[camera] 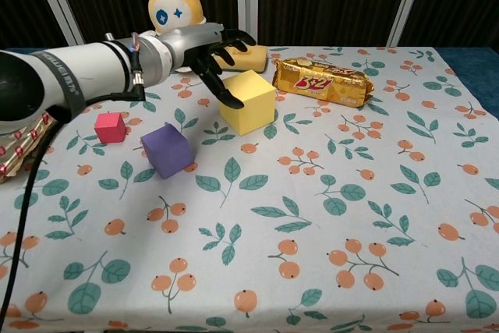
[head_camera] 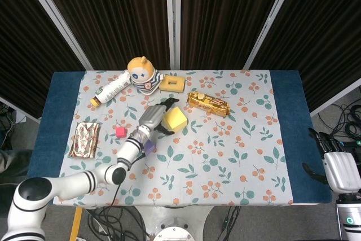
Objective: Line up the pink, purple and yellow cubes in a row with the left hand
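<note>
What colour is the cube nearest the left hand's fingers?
Yellow cube, clearest in the chest view, beside the left hand.
</note>
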`<state>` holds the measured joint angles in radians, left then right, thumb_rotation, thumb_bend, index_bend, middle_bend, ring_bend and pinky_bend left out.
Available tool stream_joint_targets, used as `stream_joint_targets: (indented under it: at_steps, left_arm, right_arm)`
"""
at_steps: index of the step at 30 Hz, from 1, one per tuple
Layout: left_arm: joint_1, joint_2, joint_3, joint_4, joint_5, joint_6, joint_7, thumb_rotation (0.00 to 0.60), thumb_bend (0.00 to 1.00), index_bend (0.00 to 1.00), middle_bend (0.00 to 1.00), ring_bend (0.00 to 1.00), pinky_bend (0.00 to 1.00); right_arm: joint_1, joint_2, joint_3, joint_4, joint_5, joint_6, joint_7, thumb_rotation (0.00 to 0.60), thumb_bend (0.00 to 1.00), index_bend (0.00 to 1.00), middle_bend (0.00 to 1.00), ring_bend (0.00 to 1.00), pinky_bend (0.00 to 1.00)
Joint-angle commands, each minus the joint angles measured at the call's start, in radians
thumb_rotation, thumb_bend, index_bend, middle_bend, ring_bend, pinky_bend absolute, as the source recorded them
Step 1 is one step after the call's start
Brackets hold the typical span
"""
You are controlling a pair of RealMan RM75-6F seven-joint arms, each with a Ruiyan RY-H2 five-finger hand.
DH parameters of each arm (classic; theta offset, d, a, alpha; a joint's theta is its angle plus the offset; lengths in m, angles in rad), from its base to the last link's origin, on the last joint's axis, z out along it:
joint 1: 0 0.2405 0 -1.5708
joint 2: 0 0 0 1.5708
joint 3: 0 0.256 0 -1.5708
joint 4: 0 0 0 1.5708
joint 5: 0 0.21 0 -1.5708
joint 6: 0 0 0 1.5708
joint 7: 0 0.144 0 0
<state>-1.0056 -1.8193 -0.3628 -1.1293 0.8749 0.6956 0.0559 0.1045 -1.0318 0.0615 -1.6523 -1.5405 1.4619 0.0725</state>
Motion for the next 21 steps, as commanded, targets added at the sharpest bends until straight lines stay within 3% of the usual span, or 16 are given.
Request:
stream_joint_targets:
  at_steps: [1, 12, 21]
  left_arm:
    - [-0.023, -0.036, -0.001, 0.037, -0.034, 0.013, 0.035, 0.6, 0.0, 0.14, 0.17, 0.18, 0.23]
    - [-0.06, -0.11, -0.037, 0.116, -0.124, 0.025, 0.074, 0.6, 0.0, 0.18, 0.19, 0.19, 0.24]
    - [-0.059, -0.139, -0.016, 0.169, -0.051, 0.043, 0.055, 0.6, 0.16, 0.43, 0.42, 0.42, 0.37]
  right_arm:
    - [0.0, 0.0, -0.001, 0.0, 0.001, -0.001, 0.001, 0.6, 0.16, 0.04, 0.2, 0.13, 0.21]
    - [-0.002, 0.004, -0.001, 0.004, 0.006, 0.001, 0.008, 0.6, 0.16, 0.04, 0.2, 0.13, 0.21]
    - [-0.006, 0.006, 0.0, 0.007, 0.013, 0.003, 0.012, 0.6, 0.16, 0.04, 0.2, 0.13, 0.22]
